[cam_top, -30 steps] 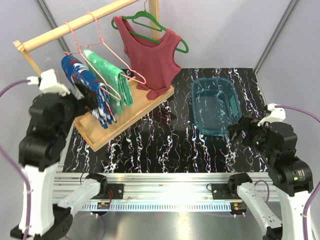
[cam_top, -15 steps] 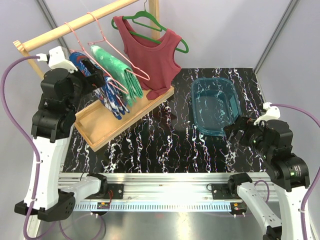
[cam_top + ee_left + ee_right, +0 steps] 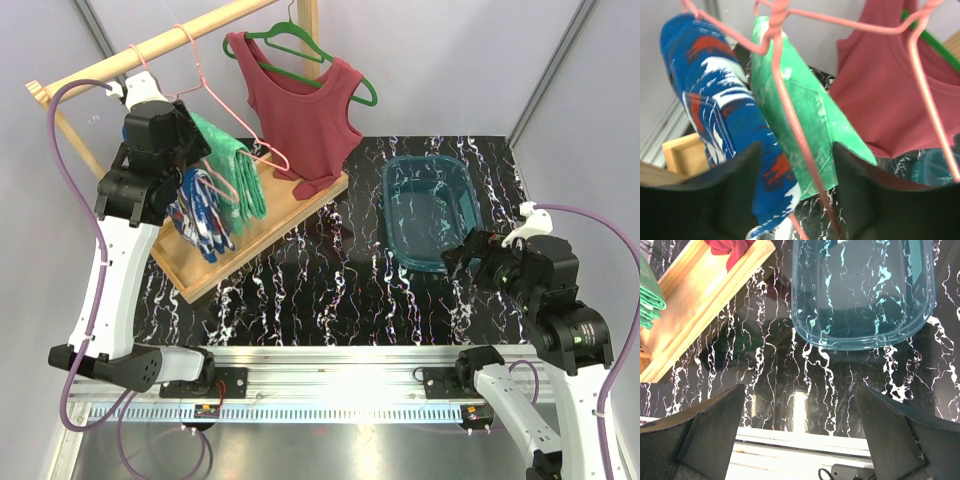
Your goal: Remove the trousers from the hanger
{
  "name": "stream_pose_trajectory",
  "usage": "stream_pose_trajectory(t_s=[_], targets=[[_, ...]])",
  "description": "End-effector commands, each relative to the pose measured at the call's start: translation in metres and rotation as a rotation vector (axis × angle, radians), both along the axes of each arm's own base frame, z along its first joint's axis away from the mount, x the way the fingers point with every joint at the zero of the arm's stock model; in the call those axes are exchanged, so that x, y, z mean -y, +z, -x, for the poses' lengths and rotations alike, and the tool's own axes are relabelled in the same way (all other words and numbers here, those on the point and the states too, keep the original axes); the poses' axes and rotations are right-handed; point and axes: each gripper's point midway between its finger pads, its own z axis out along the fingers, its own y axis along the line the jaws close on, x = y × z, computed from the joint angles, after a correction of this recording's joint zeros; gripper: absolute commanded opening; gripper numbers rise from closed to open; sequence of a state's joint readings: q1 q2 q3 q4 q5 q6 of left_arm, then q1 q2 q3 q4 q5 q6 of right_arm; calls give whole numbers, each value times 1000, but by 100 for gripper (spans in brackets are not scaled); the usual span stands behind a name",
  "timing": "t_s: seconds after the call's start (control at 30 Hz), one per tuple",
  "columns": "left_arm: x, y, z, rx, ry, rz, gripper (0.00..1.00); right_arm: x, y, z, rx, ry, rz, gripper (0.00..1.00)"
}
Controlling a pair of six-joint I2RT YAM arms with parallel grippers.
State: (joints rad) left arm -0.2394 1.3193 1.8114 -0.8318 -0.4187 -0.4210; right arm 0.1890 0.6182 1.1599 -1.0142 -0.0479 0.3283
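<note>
Two pairs of trousers hang folded over pink wire hangers [image 3: 212, 100] on the wooden rail [image 3: 150, 47]: a blue patterned pair [image 3: 200, 210] [image 3: 710, 110] and a green tie-dye pair [image 3: 238, 170] [image 3: 800, 130]. My left gripper [image 3: 192, 170] [image 3: 797, 165] is up at them. Its jaws are half closed around a hanger wire [image 3: 790, 125], with the trousers behind it. The fingers stand on either side of the wire, but a firm pinch does not show. My right gripper [image 3: 462, 258] [image 3: 799, 390] hangs open over the table, holding nothing.
A dark red tank top [image 3: 300, 110] [image 3: 890, 100] hangs on a green hanger [image 3: 300, 45] just right of the trousers. The rack's wooden base [image 3: 270, 215] [image 3: 700, 295] lies below. A clear blue bin [image 3: 392, 215] [image 3: 860, 343] sits at the right, just beyond my right gripper.
My left arm has moved back and right to the hanging trousers, and its jaws have narrowed from wide open. The blue pair has swung. My right gripper has shifted slightly left.
</note>
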Motion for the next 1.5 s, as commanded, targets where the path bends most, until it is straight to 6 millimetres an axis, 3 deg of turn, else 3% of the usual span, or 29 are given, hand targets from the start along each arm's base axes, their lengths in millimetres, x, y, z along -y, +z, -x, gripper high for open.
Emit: stream_pose_trajectory(t_s=[0.0, 0.03, 0.07, 0.33, 0.43, 0.57, 0.6, 0.7, 1.17, 1.47], targets=[[-17, 24, 12, 61, 84, -23, 48, -9, 1, -8, 8, 28, -29, 100], [-18, 25, 14, 64, 95, -28, 35, -10, 1, -8, 7, 31, -32, 100], [-19, 26, 15, 64, 101, -30, 30, -11, 1, -9, 4, 33, -36, 100], [-16, 23, 22, 46, 111, -33, 28, -18, -2, -13, -10, 55, -62, 100], [-16, 16, 21, 20, 111, -40, 18, -18, -2, -13, -13, 58, -65, 99], [-14, 7, 19, -12, 110, -40, 13, -18, -3, -10, -11, 57, -63, 99], [-14, 6, 20, -22, 111, -41, 6, -17, -3, -10, -14, 55, -63, 99], [-12, 8, 24, -25, 103, -31, 0, -17, -3, -9, -12, 56, -62, 100], [0, 90, 29, 139, -2, -47, 0, -21, 0, -12, 1, 68, -79, 100], [-6, 137, 49, 315, 21, -35, 0, -23, 0, -16, 6, 77, -80, 99]])
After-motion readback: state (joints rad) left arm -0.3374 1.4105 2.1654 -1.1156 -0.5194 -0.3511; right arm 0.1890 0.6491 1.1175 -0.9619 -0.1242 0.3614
